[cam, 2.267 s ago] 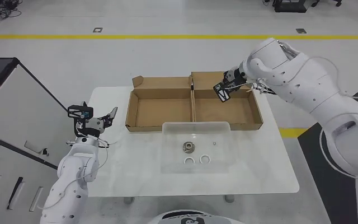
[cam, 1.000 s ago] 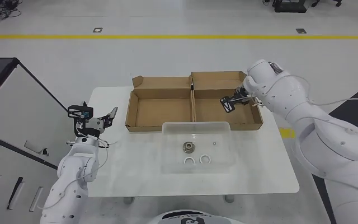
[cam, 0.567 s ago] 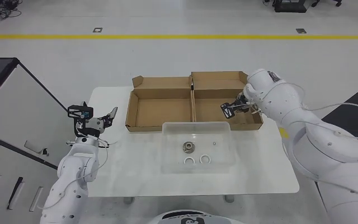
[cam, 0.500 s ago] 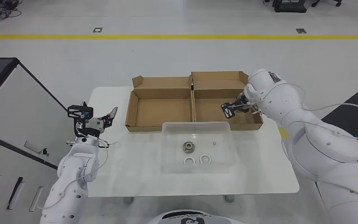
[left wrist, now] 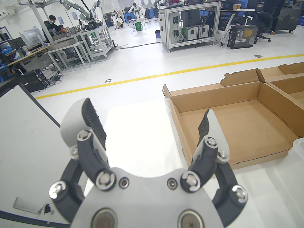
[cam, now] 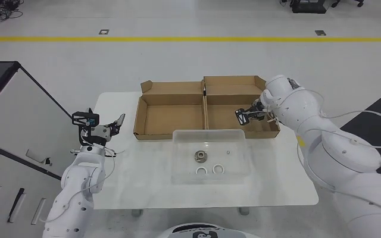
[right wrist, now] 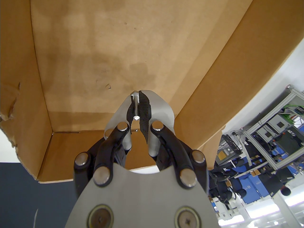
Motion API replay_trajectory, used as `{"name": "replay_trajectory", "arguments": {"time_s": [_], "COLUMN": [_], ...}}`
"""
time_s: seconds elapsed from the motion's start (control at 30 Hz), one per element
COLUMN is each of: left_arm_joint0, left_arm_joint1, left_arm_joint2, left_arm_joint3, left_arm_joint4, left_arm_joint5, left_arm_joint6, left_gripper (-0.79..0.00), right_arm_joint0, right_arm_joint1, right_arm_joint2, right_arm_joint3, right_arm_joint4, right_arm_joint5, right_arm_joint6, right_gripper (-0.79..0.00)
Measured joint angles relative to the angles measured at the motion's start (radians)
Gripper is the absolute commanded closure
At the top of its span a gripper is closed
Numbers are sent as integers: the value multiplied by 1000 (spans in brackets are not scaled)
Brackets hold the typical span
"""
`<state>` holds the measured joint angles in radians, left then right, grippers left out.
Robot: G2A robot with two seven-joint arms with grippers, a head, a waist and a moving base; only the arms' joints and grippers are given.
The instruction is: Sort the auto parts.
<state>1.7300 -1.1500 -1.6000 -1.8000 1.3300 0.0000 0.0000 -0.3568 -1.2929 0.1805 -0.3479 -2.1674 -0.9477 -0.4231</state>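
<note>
The right gripper (cam: 240,116) sits right of the frame's centre in the top view, inside the right cardboard box (cam: 223,116), towards that box's right half. In the right wrist view the right gripper (right wrist: 136,93) is clenched on a small silver bolt (right wrist: 136,106). The threaded shank lies lengthwise between the two ribbed pads (right wrist: 144,110), with the box floor (right wrist: 95,48) just beyond the tips. Whether the bolt touches the cardboard cannot be told.

The left cardboard box (cam: 172,119) stands against the right one, sharing a wall line at the frame's centre. Below both boxes in the top view, touching or just beside their near walls, is a clear plastic bin (cam: 184,163). It holds a round metal part (cam: 200,157), two white rings (cam: 202,171) side by side below it, and a tiny white piece (cam: 228,151) to the right.

The left gripper (cam: 116,124) hangs at the frame's left, over the left edge of the white table (cam: 268,178) — fingers spread wide, nothing between them. Its wrist view shows the left gripper (left wrist: 147,106) well apart from the left box (left wrist: 237,119).
</note>
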Motion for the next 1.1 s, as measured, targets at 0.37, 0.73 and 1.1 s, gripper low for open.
{"name": "replay_trajectory", "arguments": {"time_s": [0.37,0.73,1.1], "left_arm_joint0": [0,0,0], "left_arm_joint1": [0,0,0], "left_arm_joint2": [0,0,0], "left_arm_joint3": [0,0,0], "left_arm_joint4": [0,0,0], "left_arm_joint5": [0,0,0], "left_arm_joint6": [0,0,0], "left_gripper": [-785,-785,-785], "right_arm_joint0": [-3,4,45], "right_arm_joint1": [-10,-14,-2], "right_arm_joint2": [-6,-7,-4], "right_arm_joint3": [18,28,-4], "right_arm_joint4": [-2,2,-9], "right_arm_joint5": [-1,12,50], "right_arm_joint6": [-12,-23,-62], "right_gripper": [-80,-659,-785]}}
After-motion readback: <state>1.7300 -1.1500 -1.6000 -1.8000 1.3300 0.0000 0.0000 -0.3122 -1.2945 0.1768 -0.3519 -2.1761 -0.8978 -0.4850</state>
